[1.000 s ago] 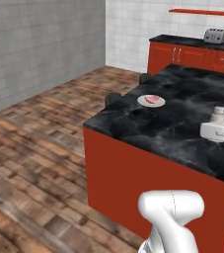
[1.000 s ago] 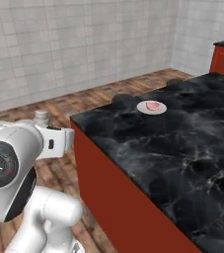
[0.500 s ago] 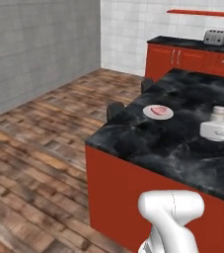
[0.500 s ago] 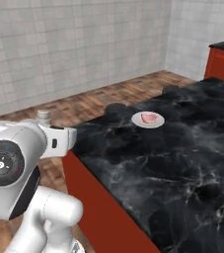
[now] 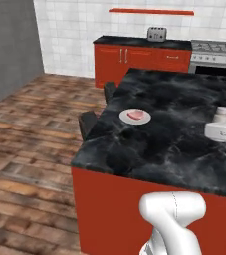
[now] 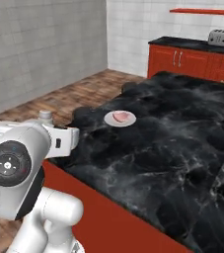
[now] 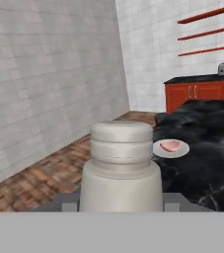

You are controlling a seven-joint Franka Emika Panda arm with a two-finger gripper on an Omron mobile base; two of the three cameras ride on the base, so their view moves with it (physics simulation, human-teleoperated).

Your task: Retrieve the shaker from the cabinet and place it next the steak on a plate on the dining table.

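Note:
My gripper (image 7: 121, 203) is shut on the small grey shaker (image 7: 121, 165), which stands upright with its lighter cap on top. In the left base view the shaker's cap (image 5: 222, 113) pokes up from the white hand above the dining table's (image 5: 184, 137) right side. The right base view has the shaker (image 6: 45, 115) off the table's (image 6: 182, 148) near left corner. The white plate (image 5: 135, 117) with the pinkish steak (image 5: 136, 114) lies near the table's left edge, well apart from the shaker. Plate (image 6: 120, 119) and steak (image 7: 170, 146) sit ahead of the hand. The wall cabinet is out of view.
Dark stools (image 5: 88, 122) stand along the table's left side. A red counter with a toaster (image 5: 157, 34) and a stove (image 5: 216, 49) line the back wall under a red shelf (image 5: 151, 11). Wooden floor (image 5: 30, 134) lies open to the left.
The whole picture has shifted: the base has driven and turned, so the table and plate now sit more squarely ahead. The shaker stays held in the gripper.

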